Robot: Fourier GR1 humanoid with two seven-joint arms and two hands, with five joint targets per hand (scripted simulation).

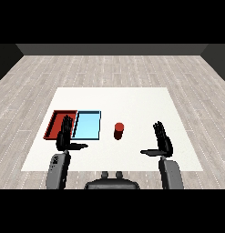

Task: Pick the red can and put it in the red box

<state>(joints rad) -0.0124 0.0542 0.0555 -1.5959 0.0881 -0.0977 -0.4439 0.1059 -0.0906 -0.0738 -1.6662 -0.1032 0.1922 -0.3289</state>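
On my feed the right hand (163, 141) has its fingers (159, 129) straight and released, pointing toward twelve o'clock, with the thumb stretched out toward nine o'clock. It grasps nothing. Its grey forearm (171, 175) comes in from the five o'clock corner of the view.

The left hand (64, 136) mirrors that: fingers (66, 124) straight and relaxed, aimed at twelve o'clock, thumb out toward three o'clock, nothing held. From where I sit, its fingertips overlap the far part of the red tray's inside, but I cannot tell whether they touch either tray. Its forearm (58, 170) rises from the seven o'clock corner.

Between the two hands, the red can (118, 130) stands upright on the white table (132, 100), apart from both hands. It sits at about ten o'clock from the right hand and just beside the light blue tray (88, 125), on that tray's three o'clock side.

The red tray (57, 120) lies at nine o'clock of the blue one, side by side with it. The can is in neither tray. Grey plank floor (114, 68) surrounds the table.
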